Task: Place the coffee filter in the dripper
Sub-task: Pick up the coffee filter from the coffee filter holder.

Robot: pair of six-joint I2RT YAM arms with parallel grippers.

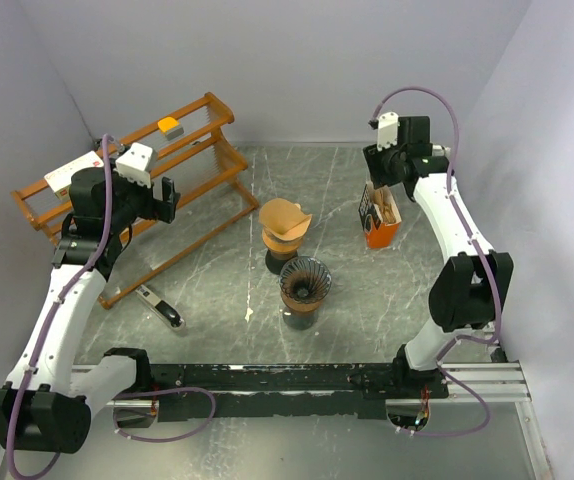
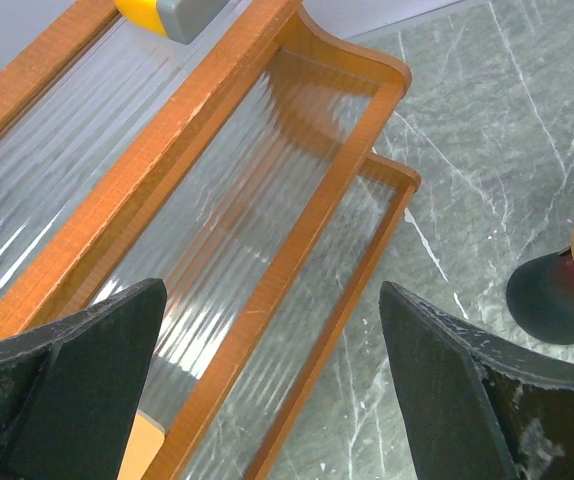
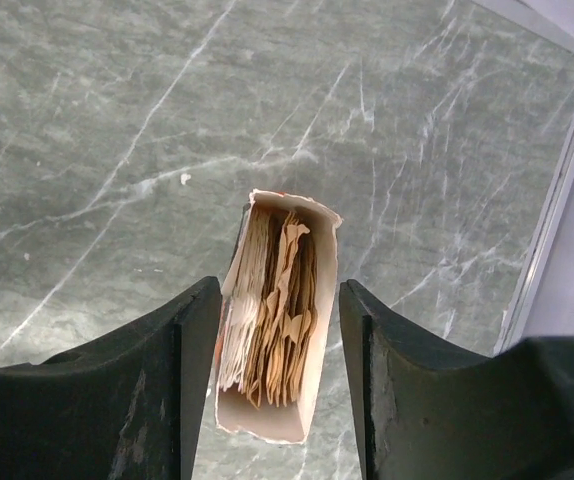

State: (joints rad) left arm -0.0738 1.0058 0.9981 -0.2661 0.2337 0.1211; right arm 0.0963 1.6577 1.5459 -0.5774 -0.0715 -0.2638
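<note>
Nearest the bases, the empty dripper [image 1: 304, 282] is being left waiting on the surface [image 1: 217, 300]. Farther back, the filter box [image 3: 277, 330] is being framed from above by the right gripper [image 3: 277, 292], which is partly open and holding nothing. Several of the tightly packed filters [image 3: 285, 300] could be pinched together, or the light box dragged over. The left gripper [image 2: 272, 292] is being held wide open, empty, over the wooden rack [image 2: 297, 250].

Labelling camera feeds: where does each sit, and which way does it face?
Top external: above and behind, looking down at the table; left arm, right arm show.
Left wrist: down at the wooden rack; open left pincer shows.
Right wrist: down into the filter box; open right pincer flanks it.
Top view shares wooden rack, filter box.
</note>
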